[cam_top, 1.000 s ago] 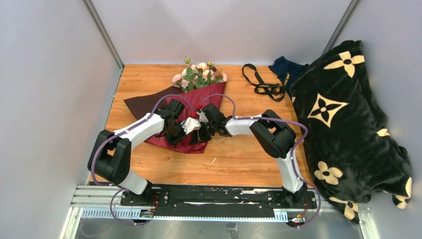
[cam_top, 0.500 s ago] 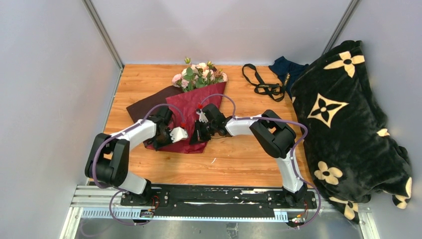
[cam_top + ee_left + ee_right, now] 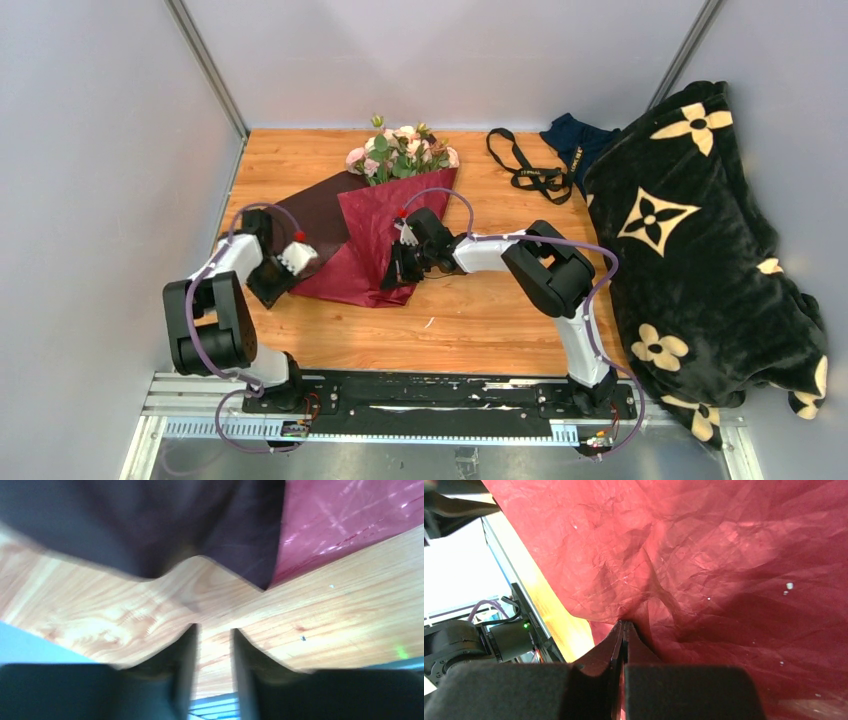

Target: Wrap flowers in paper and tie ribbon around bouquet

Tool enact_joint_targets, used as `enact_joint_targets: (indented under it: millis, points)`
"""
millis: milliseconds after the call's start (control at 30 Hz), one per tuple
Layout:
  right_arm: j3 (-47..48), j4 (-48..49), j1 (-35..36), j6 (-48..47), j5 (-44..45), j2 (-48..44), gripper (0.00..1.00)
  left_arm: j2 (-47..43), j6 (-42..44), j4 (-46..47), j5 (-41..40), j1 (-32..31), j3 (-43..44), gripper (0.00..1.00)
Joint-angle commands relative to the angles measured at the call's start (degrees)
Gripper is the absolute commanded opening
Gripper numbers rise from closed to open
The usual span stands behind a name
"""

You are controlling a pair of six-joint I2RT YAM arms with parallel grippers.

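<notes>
Hovering the left gripper [image 3: 296,256] low over the bare wood of the table [image 3: 480,310] at the near left, fingers [image 3: 182,675] standing slightly parted, grasping nothing, tips pointing toward the near-left edge of the paper [image 3: 365,235] and sitting just clear of it. Pinching a crinkled fold at the paper's near right side with the right gripper [image 3: 398,268], jaws pressed flat together on the dark red sheet. Lying between the two grippers as a loose cone, narrow end toward the arms, wide mouth opening away, left flap spreading flat on the wood and showing a darker, duller face. Holding the flowers [image 3: 400,152] inside that cone, pink and cream heads with green leaves poking out past the far rim, stems hiding under the paper. Looping loosely on the table farther back and to the right, well apart from the bouquet [image 3: 385,200], the ribbon [image 3: 525,165]. Bunching just beside the ribbon's right end, a dark navy cloth [image 3: 575,140], next to a black blanket [image 3: 690,250] with cream flower motifs draping over the table's right side.
</notes>
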Motion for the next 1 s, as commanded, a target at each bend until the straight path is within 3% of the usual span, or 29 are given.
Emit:
enact_joint_targets:
  millis: [0,33,100,233,467,700,833,967]
  points:
    - [-2.33,-6.52,-1.02,-3.33,6.89,3.46,0.0,-1.15,-14.01,-5.89,17.0,6.92,11.31,0.47]
    - [-2.3,-6.42,-1.03,-3.45,6.85,3.43,0.0,-0.58,-17.73,-5.72,21.93,8.98,13.58,0.54]
    - [-2.3,-6.12,-1.08,-3.53,6.47,3.38,0.0,2.55,-26.43,-4.93,29.5,11.31,17.63,0.58]
    - [-1.63,-6.29,-1.01,-3.96,5.47,2.9,0.0,9.75,-35.92,-4.72,36.89,14.98,21.31,0.65]
    - [-1.03,-6.58,-1.02,-4.72,4.69,1.97,0.0,16.3,-44.31,0.32,39.79,16.27,20.01,0.8]
    - [-0.66,-7.08,-1.02,-5.23,4.48,1.79,0.0,20.37,-44.95,4.69,37.11,16.32,18.98,0.8]
    - [-0.22,-7.93,-1.03,-5.81,4.52,1.88,0.0,20.06,-44.44,7.05,38.81,16.36,18.09,0.66]
    - [0.28,-8.58,-1.02,-6.22,4.44,2.29,0.0,15.73,-42.28,7.13,47.09,16.22,16.1,0.26]
